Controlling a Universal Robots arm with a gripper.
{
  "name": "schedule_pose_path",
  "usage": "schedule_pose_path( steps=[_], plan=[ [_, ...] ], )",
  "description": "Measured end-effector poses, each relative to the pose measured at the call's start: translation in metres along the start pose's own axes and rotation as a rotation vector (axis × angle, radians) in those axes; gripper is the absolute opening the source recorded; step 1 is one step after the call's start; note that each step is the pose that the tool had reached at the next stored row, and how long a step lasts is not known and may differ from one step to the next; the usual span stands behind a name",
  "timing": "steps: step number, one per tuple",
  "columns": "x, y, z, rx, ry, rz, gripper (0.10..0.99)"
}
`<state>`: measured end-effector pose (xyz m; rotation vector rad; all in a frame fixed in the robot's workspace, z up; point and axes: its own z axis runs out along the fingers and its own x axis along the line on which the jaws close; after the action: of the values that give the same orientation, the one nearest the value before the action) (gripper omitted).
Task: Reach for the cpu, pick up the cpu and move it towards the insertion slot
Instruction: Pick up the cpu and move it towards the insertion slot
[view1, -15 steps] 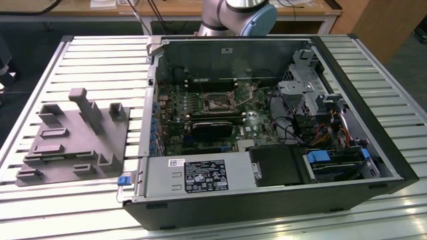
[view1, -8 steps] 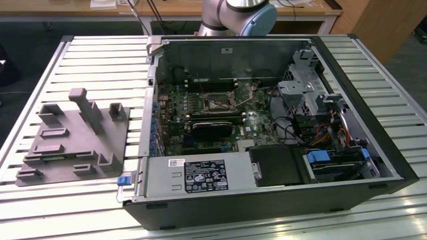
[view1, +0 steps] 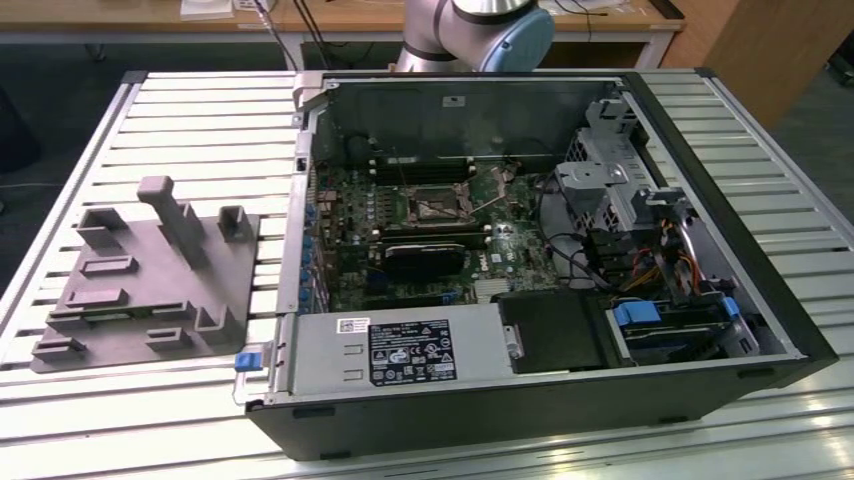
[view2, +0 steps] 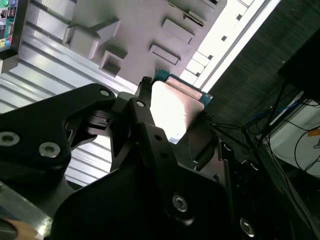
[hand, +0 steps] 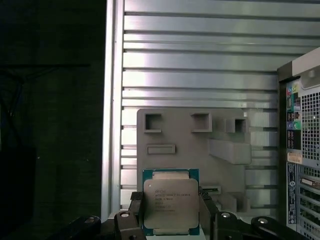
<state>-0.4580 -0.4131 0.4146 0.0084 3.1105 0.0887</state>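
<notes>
Cpu (hand: 170, 205) sits flat between my clenched jaws, my gripper (hand: 171, 216) grasping two opposite edges of it above the grey fixture block (view1: 134, 290), from which the insertion slot (view1: 438, 208) lies at roughly three o'clock in the exterior view, well apart.

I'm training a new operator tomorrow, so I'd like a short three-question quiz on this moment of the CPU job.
1. True or false: the gripper is shut on the cpu.
2. In the first wrist view, what lies beyond the cpu? A) the grey fixture block B) a keyboard C) a coiled hose
3. Fill in: the insertion slot sits inside the open computer case, which stands on the exterior view's ____ of the grey fixture block.
Key: 1 true; 2 A; 3 right.
</notes>
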Motion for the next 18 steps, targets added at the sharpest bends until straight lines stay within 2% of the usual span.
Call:
schedule_pose_path(
  steps=[4,8,18],
  plan=[
    [-0.0004,0.0001,-0.0002,0.000,0.0002,0.000,0.533],
    [-0.0080,0.0001,0.0001,0.000,0.0003,0.000,0.533],
    [-0.0438,0.0002,0.0012,0.000,0.0024,0.000,0.533]
  ],
)
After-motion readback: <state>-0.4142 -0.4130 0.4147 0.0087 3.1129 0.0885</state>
